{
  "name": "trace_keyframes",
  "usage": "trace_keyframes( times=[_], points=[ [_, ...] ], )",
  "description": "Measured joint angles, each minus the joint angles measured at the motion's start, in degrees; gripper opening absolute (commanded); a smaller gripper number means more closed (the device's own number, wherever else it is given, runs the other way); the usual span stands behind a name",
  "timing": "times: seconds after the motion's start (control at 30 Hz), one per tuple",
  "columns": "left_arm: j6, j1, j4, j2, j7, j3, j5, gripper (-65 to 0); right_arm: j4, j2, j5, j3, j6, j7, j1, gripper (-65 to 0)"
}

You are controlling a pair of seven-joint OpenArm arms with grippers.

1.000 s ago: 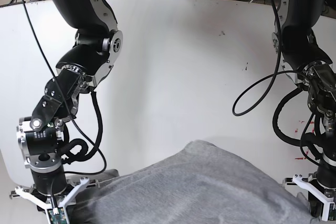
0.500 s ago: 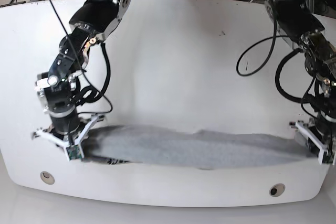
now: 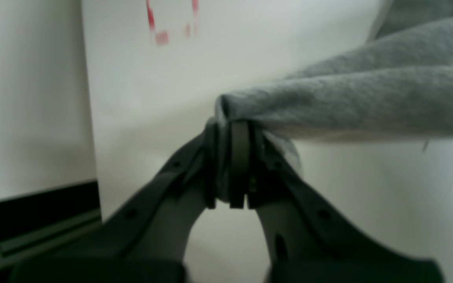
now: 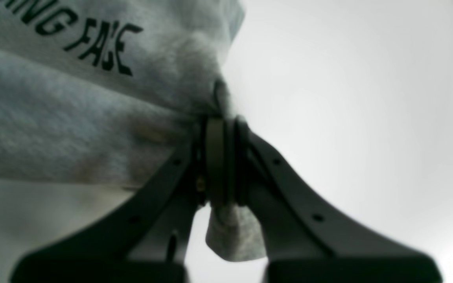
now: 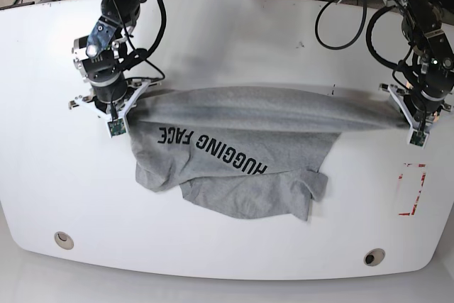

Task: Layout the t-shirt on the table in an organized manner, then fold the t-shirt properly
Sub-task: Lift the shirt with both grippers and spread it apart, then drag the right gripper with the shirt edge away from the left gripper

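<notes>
Base view: t-shirt (image 5: 241,147) mid-desk, top edge stretched taut between both claws, rest draped loose toward 6 o'clock, lower part lying bunched on desk (image 5: 227,47). Black block lettering facing up, reading upside down from this view.

Left claw (image 3: 230,165) at 3 o'clock, clenched on a pinch of grey fabric; small fold caught between the pads, remainder running off toward 2 o'clock in wrist view. Right claw (image 4: 220,161) at 9 o'clock, likewise clamped on fabric, a tab of cloth poking out below the pads, lettering visible just beside.

Risks, judged from here:
- Thin pinch on both sides; any more outward pull likely slips cloth out of one claw, dropping that corner.
- Lower hem crumpled and folded over itself near 6 o'clock; lowering now probably traps those creases under the body.
- Uneven lowering would skew the layout.

Materials: heather-grey knit, soft, fuzzy, limp, sagging between grips. Desk white, smooth, rounded edge, two round grommets (image 5: 64,239) near front edge, red tape rectangle (image 5: 413,189) at 4 o'clock.
</notes>
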Motion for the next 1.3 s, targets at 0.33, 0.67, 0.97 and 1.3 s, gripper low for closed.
trace_keyframes(
  times=[0.33,0.67,0.97,1.3],
  points=[
    [-0.6,9.0,-0.1,-1.3,-0.3,-0.2,-0.2,-65.0,0.0,0.0,7.0,3.2,-0.1,0.4,-10.2,-64.4],
    [-0.7,13.6,-0.1,-3.3,-0.5,-0.2,-0.1,-65.0,0.0,-0.2,8.2,2.9,0.2,0.4,-15.4,-57.7],
    [-0.7,15.2,-0.1,-4.3,-0.7,-0.2,-0.1,-65.0,0.0,0.0,8.0,3.0,0.0,0.4,-17.4,-28.7],
    [-0.6,15.4,-0.1,-4.2,-0.5,-0.2,0.2,-65.0,0.0,-0.1,8.0,3.3,0.0,0.5,-18.4,-24.9]
  ],
)
